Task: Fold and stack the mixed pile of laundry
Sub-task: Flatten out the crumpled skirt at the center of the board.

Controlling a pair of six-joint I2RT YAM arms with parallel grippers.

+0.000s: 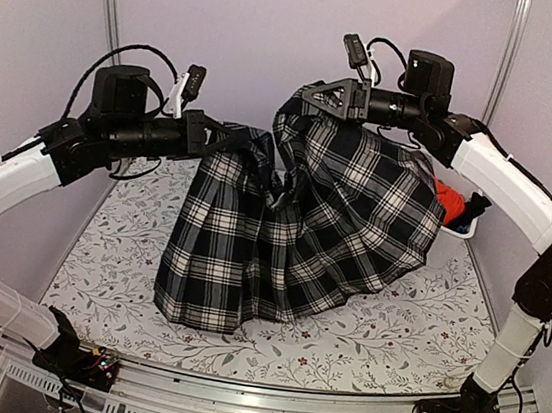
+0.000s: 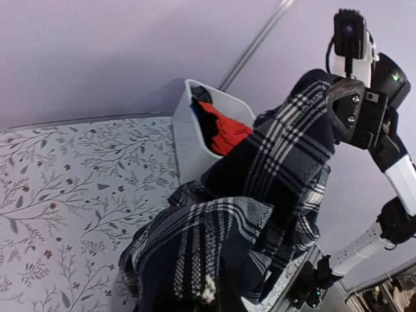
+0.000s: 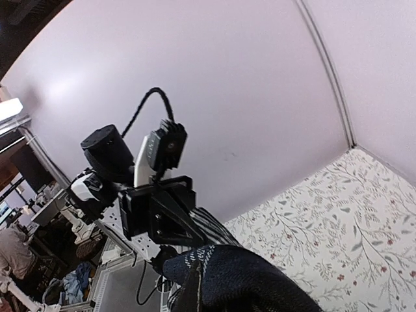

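Plaid garment, black and white, is held up off the worktop and spread wide to the left of the white bin. Its right side hangs in front of the bin's near-left wall and hides part of it.

Left fingers are clenched on a bunched upper corner of the plaid, on the side far from the bin. Right fingers are clamped on the other upper corner, above and left of the bin. The tips of both are buried in fabric, and the cloth hangs from each. The top edge sags between the two grips.

The lower hem hangs above the floral cloth covering the worktop, forward and left of the bin, with pleats fanning out.

Orange-red garment lies inside the bin, and a dark garment is just beside it at the bin's right rim.

The left wrist view shows plaid folds close up, with the bin behind them.
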